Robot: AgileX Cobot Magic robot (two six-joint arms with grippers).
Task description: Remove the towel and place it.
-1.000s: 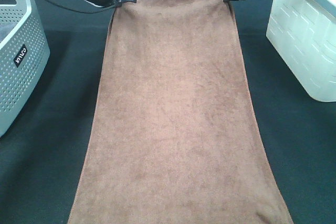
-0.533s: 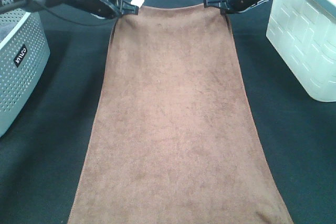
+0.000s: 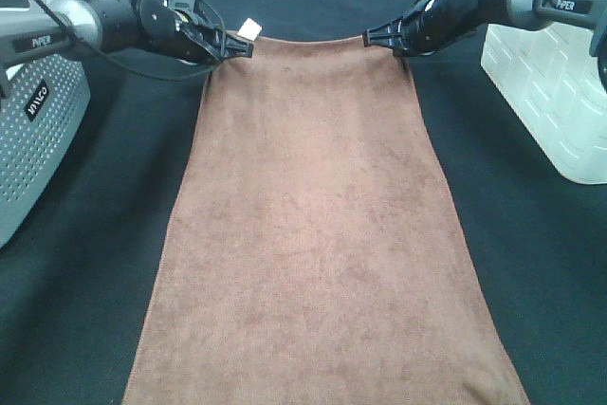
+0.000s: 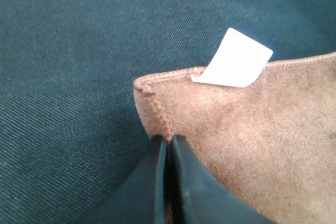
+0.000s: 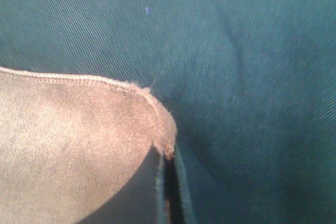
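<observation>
The towel (image 3: pixel 318 234) lay stretched lengthwise down the middle of the black cloth (image 3: pixel 85 282), its far edge raised. The left gripper (image 3: pixel 237 46) pinched the towel's far left corner, jaws closed tight on the hem right beside the white tag (image 3: pixel 250 27). The right gripper (image 3: pixel 377 37) pinched the towel's far right corner the same way, jaws shut on the stitched edge. Between the two grippers the far edge sagged a little. A grey perforated basket (image 3: pixel 33 130) stood left of the towel, well apart from it, and a white box (image 3: pixel 555 78) stood to the towel's right.
</observation>
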